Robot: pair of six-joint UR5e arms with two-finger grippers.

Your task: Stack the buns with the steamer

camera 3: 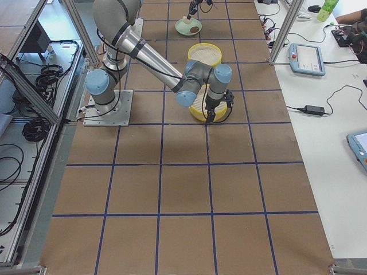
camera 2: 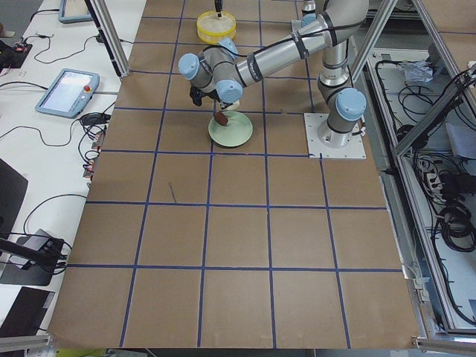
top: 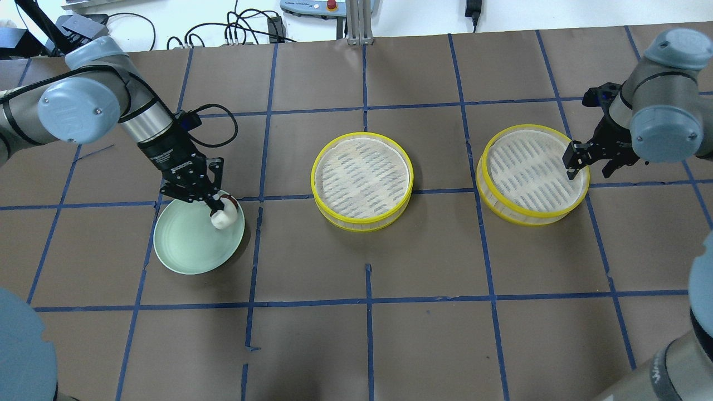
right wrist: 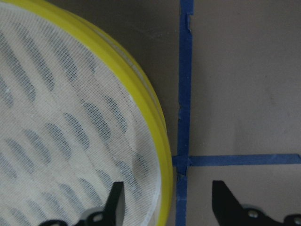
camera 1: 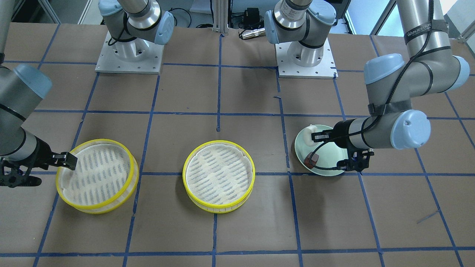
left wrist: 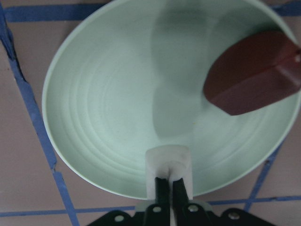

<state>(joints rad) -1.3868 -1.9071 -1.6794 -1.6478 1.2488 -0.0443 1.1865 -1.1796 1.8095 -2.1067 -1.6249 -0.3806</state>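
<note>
My left gripper (top: 218,210) is shut on the white bun (top: 223,219), holding it over the far edge of a pale green plate (top: 189,250). The left wrist view shows the white bun (left wrist: 168,161) pinched between the fingers, with the plate (left wrist: 108,103) below. The dark red-brown bun (left wrist: 254,73) lies on the plate; it also shows in the front view (camera 1: 311,161). Two yellow-rimmed steamer trays with white mesh liners stand empty, one in the middle (top: 362,181) and one on the right (top: 532,172). My right gripper (right wrist: 169,202) is open, its jaws straddling the right tray's yellow rim (right wrist: 155,141).
The table is brown paper with a blue tape grid (top: 367,301). The two arm bases (camera 1: 306,55) stand at the robot's side of the table. Cables and a pendant lie beyond the far edge (top: 245,28).
</note>
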